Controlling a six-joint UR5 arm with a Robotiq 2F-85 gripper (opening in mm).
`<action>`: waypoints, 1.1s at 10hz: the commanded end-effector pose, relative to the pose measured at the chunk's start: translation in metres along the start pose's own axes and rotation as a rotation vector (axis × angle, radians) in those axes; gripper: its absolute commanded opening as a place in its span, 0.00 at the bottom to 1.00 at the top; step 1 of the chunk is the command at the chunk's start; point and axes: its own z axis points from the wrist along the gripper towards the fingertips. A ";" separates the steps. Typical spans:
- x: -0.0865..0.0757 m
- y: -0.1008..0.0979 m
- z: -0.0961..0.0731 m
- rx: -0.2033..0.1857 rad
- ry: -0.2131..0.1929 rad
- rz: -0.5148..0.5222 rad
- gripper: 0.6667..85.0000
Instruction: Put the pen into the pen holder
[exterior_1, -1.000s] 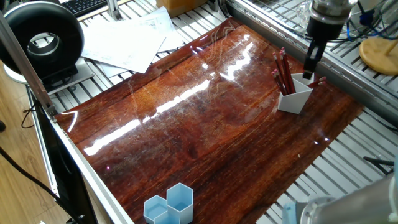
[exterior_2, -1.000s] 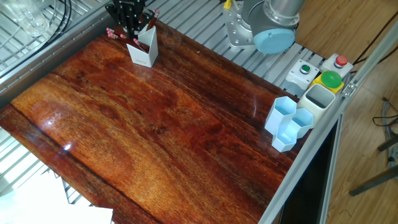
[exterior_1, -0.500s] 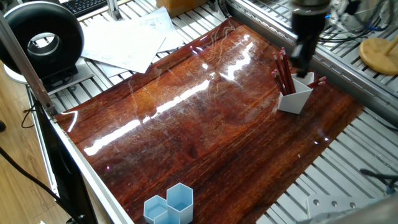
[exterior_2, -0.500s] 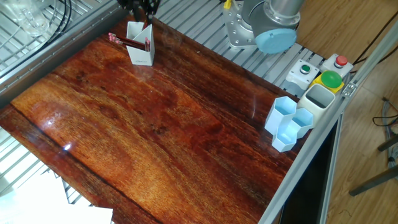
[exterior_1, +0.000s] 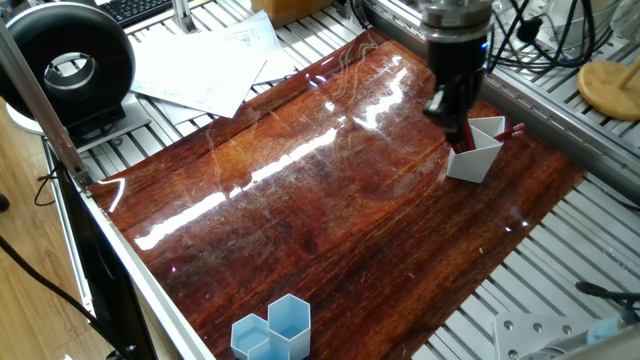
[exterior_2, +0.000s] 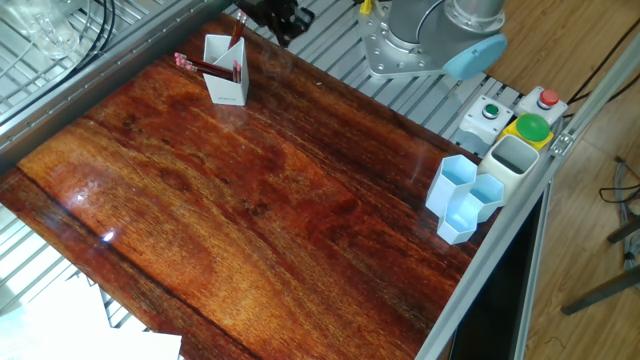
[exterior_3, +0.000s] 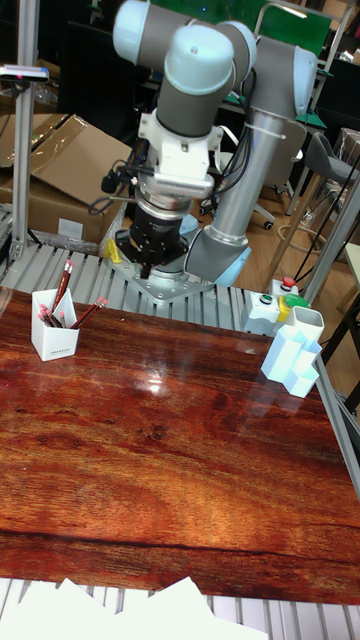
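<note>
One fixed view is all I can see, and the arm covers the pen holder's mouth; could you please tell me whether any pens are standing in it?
Observer: Yes. The tall fixed view shows several red pens in the pen holder, one leaning out sideways.
Operator: Is the gripper touching the holder?
Observer: No. In the other fixed view the gripper hangs to one side, apart from it.
Operator: Does it hold a pen?
Observer: No. The tall fixed view shows no pen between its fingers.

Silver-grey tubes make up this arm (exterior_3: 262, 110), pale blue caps rounding off its joints. Above the gripper (exterior_3: 150, 262) sits a silver collar, then a ribbed white block, black cables trailing beside it.
</note>
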 end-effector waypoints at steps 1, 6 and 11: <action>-0.033 0.000 -0.002 0.026 -0.117 -0.051 0.00; -0.073 -0.011 -0.011 0.082 -0.272 -0.108 0.06; -0.057 0.008 -0.023 0.037 -0.210 0.066 0.00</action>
